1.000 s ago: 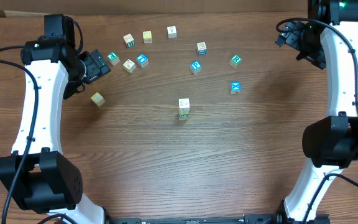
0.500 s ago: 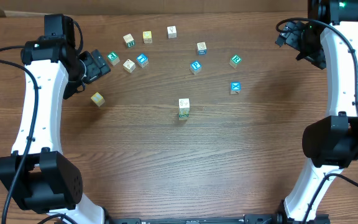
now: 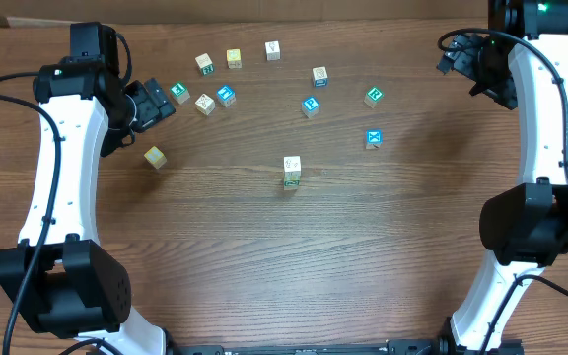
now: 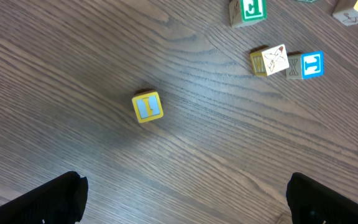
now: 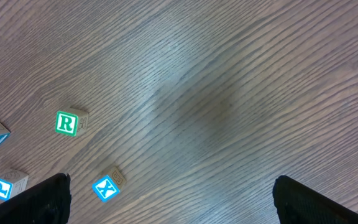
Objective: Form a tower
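Standing at centre, the tower (image 3: 292, 172) has loose cubes (image 3: 311, 106) scattered beyond it; left gripper (image 3: 152, 103) and right gripper (image 3: 460, 56) hover far-left and far-right, fingers wide, holding nothing.

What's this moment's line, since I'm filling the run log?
wooden alphabet-cube tower: upright, untouched | left jaws: open, empty | right jaws: open, empty

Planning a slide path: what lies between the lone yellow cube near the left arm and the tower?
Nothing but bare table lies between the yellow cube and the tower, as the overhead view shows.
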`<state>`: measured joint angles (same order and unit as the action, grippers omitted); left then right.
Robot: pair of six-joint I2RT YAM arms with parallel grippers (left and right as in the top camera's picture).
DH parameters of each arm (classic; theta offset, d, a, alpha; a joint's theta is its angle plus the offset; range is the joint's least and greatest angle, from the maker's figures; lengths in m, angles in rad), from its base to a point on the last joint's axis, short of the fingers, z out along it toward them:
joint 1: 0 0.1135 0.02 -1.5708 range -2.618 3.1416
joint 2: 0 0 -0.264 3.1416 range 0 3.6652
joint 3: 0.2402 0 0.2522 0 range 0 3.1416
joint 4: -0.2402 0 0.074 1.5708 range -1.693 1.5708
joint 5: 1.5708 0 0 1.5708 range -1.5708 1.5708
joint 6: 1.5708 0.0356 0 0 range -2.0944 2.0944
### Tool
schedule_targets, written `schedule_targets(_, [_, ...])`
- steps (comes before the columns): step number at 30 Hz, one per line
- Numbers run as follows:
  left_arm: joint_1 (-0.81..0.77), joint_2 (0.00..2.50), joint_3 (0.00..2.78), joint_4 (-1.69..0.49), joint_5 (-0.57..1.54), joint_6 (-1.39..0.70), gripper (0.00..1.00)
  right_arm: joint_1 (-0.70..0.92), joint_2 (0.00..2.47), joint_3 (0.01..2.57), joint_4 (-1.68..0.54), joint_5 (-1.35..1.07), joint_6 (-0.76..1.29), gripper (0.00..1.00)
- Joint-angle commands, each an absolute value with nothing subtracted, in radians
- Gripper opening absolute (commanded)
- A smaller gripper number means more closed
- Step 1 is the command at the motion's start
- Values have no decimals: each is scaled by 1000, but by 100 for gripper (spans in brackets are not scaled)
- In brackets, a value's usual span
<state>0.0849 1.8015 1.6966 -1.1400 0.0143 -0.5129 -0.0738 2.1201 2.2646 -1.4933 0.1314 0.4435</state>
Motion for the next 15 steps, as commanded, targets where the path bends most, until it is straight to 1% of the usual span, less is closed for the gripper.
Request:
schedule_targets(1, [77,1813,1686,-1136,-10,-479,100,-74,2110,2277,-1490,138,437,100])
schedule_targets(4, [76,1813,1629,-1110,-15,-410,100,-74,2110,2277,-1490,138,437,100])
schedule_targets(7, [76,1814,1520,-1028,-64,-395,99,-74,2110,2277,-1490,138,437,100])
schedule_targets(11, [79,1813,1324,-821,-86,-396,99,-74,2110,2277,-1490,138,437,100])
schedule_targets(15, [79,1813,1146,-592,-52,-397,100,-74,2110,2277,-1490,138,437,100])
